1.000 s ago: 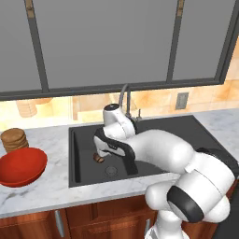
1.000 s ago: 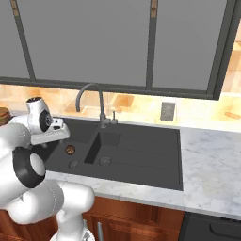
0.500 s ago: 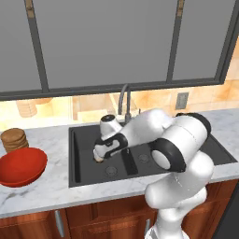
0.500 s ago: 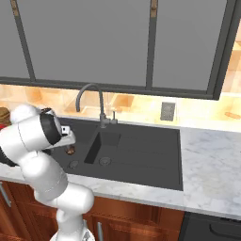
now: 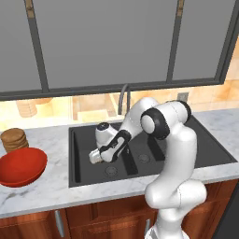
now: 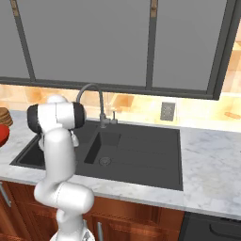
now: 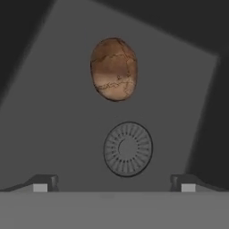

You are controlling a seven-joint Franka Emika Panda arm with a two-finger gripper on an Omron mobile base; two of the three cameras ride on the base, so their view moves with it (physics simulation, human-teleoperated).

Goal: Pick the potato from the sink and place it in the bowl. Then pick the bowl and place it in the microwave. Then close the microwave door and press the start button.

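Observation:
The brown mottled potato lies on the floor of the black sink's left basin, just beyond the round steel drain. My gripper hangs low in that basin, open, with both tips on the near side of the drain and nothing between them. In the left base view the gripper points down at the potato, which peeks out beside the hand. The glossy red bowl stands empty on the counter left of the sink. The microwave is out of view.
A stack of brown wooden discs stands behind the bowl. The grey gooseneck faucet rises behind the sink, close to my arm. Marble counter runs to the right. Dark-framed glass cabinets hang above.
The arm has folded over, its elbow rising, and the hand has sunk deeper into the left basin toward the potato. The jaws have stayed open.

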